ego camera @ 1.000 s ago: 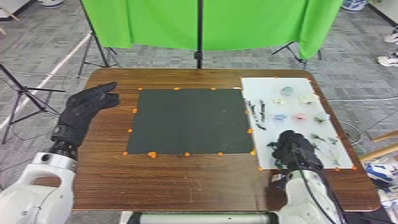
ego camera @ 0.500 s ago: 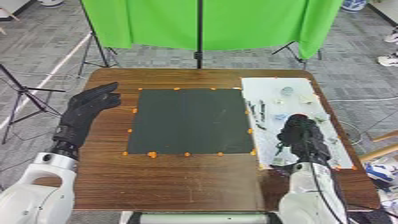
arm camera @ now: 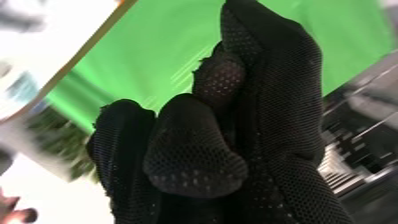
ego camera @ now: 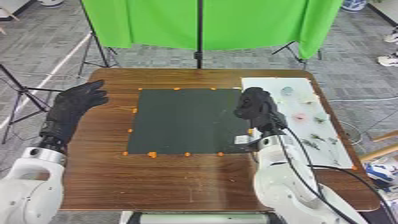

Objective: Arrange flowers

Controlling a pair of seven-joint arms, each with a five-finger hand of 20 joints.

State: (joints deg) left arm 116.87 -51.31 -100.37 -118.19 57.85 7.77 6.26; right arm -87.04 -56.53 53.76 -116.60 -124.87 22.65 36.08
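My right hand [ego camera: 257, 106] is over the seam between the dark mat [ego camera: 182, 125] and the white board [ego camera: 333, 156], covering part of the board's left side. In the right wrist view, the right hand [arm camera: 271, 120] has its fingers curled shut, and I see nothing held. On the board lie a pale blue-green flower [ego camera: 287, 91], a pale flower [ego camera: 307, 100], a pink flower [ego camera: 300, 117] and several green sprigs, one [ego camera: 317, 136] near the right arm. My left hand [ego camera: 73, 104] hangs open over the table's left side.
Orange markers line the mat on the brown table [ego camera: 169, 182]. A green backdrop [ego camera: 209, 25] and its stands are beyond the far edge. Cables run along the right arm across the board's lower part.
My right hand has moved from the board's lower part up and left to the mat's right edge, uncovering the pink flower and sprigs. My left hand has shifted slightly left.
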